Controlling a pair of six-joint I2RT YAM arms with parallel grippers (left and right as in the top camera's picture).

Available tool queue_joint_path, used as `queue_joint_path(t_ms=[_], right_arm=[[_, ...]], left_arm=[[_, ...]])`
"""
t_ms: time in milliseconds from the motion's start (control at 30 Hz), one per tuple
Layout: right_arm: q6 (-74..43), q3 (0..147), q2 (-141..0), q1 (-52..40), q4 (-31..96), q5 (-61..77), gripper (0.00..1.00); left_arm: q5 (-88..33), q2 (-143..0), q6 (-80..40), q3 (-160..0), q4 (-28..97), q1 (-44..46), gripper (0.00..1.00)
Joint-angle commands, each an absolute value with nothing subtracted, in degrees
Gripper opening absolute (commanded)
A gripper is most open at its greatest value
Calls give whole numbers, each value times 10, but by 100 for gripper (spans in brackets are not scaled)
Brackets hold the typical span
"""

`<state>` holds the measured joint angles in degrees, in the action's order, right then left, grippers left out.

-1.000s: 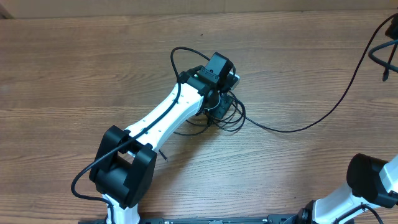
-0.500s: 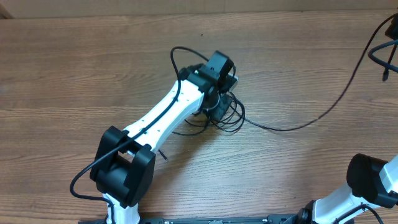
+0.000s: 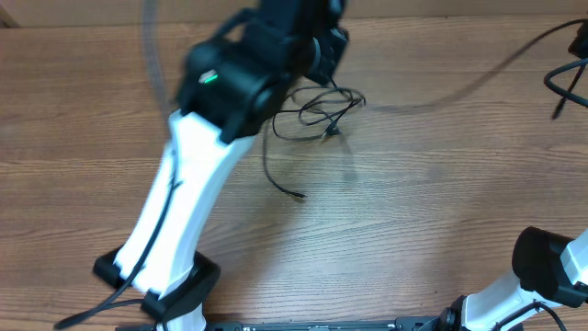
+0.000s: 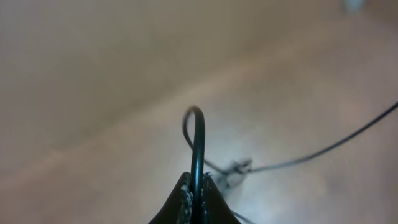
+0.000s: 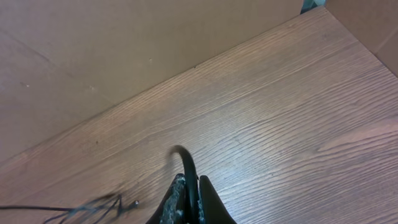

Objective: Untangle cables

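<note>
The cables (image 3: 322, 108) are thin black cords bunched in a small tangle below my raised left arm (image 3: 184, 202). One free plug end (image 3: 299, 196) trails toward the front, and one blurred strand (image 3: 478, 78) runs off to the far right. In the left wrist view my left gripper (image 4: 196, 177) is shut on a black cord (image 4: 199, 134) that arches out of it, with the tangle (image 4: 236, 168) beyond. My right gripper (image 5: 189, 179) is shut on another black cord (image 5: 185, 158), high over the table, with the tangle (image 5: 99, 204) far to its lower left.
The wooden table (image 3: 441, 202) fills the overhead view. My right arm's base (image 3: 551, 267) sits at the front right corner. Thicker black arm cabling (image 3: 568, 78) loops at the far right edge. A brown board wall (image 5: 124, 43) stands behind the table.
My left gripper closed on a cord and the left arm swung up and toward the far side, pulling the tangle along. The long strand to the right lifted and is blurred with motion.
</note>
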<state>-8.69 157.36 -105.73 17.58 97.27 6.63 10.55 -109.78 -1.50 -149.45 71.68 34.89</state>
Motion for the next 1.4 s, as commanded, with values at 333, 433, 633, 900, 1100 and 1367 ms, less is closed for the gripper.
queue_joint_path(t_ms=[333,433,633,900,1100,1367], right_arm=[[-70,1514,-1067,173,968,65,4],[-70,1511,-1066,173,960,65,4],[-69,1511,-1066,173,957,60,4],[-68,1511,-1066,173,958,61,4],[-68,1509,-1067,173,970,98,4],[-55,1455,-1067,153,967,104,4]], left_arm=[[443,-1001,28,-1638,742,350,4],[512,-993,25,-1638,752,336,4],[529,-968,-31,-1638,789,265,4],[435,-963,-48,-1634,837,211,4],[357,-972,-52,-1632,862,210,4],[258,-1040,-64,-1632,941,210,4]])
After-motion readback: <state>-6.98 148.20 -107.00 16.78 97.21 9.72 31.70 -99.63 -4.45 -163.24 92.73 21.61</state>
